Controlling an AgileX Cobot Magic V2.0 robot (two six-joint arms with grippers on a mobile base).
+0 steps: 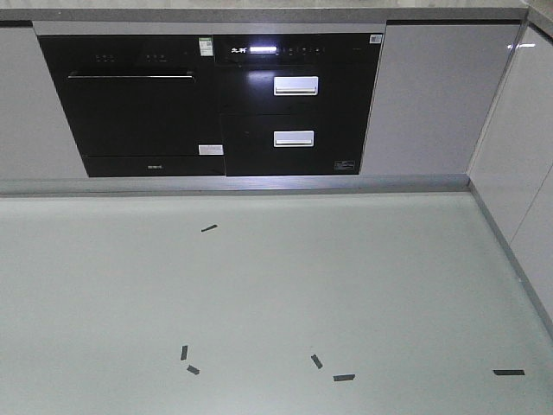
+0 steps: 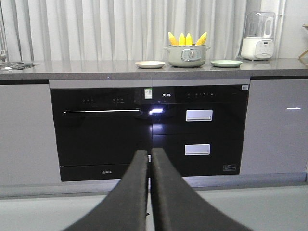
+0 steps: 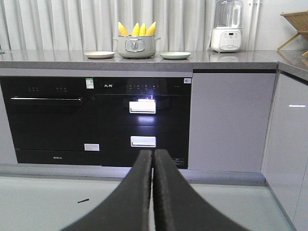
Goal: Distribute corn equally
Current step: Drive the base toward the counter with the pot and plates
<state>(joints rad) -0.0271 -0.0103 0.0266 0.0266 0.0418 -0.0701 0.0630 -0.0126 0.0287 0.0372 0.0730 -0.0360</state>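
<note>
Several cobs of corn (image 2: 187,38) stand upright in a grey-green pot (image 2: 186,55) on the counter, far ahead of both arms. A cream plate (image 2: 150,64) lies left of the pot and a green plate (image 2: 226,63) lies right of it; both look bare. The right wrist view shows the same corn (image 3: 137,29), pot (image 3: 136,47), cream plate (image 3: 99,54) and green plate (image 3: 175,55). My left gripper (image 2: 149,153) is shut on nothing, low in front of the black appliances. My right gripper (image 3: 153,153) is likewise shut and holds nothing. The front view shows neither corn nor grippers.
Black built-in appliances (image 1: 207,104) sit under the grey counter (image 2: 72,70). A white blender (image 2: 258,36) stands at the counter's right, and a wooden rack (image 3: 296,24) stands further right. White cabinets (image 1: 518,147) form a corner on the right. The pale floor (image 1: 259,285) has black tape marks.
</note>
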